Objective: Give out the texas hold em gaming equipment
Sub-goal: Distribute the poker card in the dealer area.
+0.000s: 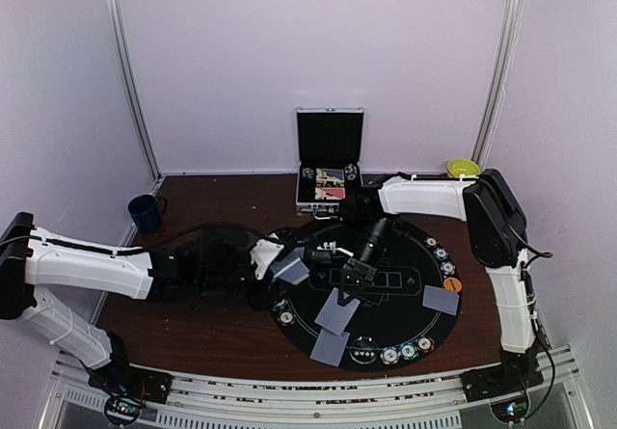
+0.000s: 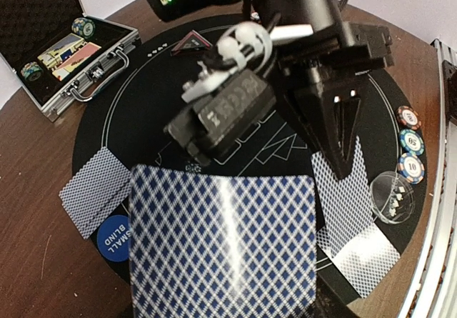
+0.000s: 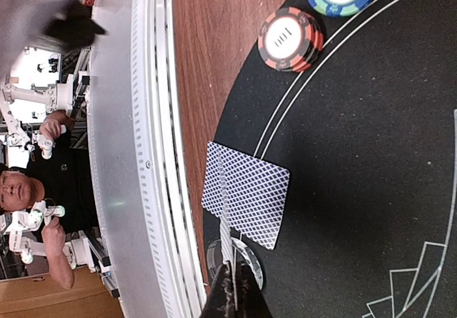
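Note:
My left gripper is shut on a single blue-diamond-backed playing card; the card hides its fingers in the left wrist view. My right gripper is shut on a single card, seen edge-on, a little above the round black mat. A card lies flat below it at the mat's near edge. More cards lie at the mat's left and right. Striped poker chips ring the mat. A blue small-blind button lies by the card in my left gripper.
An open silver case with chips and cards stands behind the mat. A dark blue mug sits at the back left and a yellow-green object at the back right. A clear disc lies near the metal rail.

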Controlling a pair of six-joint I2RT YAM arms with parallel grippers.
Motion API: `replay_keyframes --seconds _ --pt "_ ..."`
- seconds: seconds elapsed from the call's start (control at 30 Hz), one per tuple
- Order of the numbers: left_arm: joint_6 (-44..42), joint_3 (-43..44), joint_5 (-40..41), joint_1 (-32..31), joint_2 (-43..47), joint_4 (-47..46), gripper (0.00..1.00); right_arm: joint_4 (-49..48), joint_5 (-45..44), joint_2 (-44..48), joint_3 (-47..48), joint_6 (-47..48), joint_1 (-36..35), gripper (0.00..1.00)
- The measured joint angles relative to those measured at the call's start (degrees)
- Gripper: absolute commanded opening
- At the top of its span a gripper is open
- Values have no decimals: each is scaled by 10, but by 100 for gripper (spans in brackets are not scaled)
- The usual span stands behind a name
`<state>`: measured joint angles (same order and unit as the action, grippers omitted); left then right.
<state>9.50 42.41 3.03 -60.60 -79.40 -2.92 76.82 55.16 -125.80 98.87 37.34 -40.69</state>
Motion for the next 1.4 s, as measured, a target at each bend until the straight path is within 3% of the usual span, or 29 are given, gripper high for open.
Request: replay_keyframes --seconds 0.67,1.4 --pt "0 0 7 -3 7 0 53 3 -2 -50 -6 6 -68 2" --pt "0 0 7 -4 7 0 53 3 -27 -64 -6 0 -71 25"
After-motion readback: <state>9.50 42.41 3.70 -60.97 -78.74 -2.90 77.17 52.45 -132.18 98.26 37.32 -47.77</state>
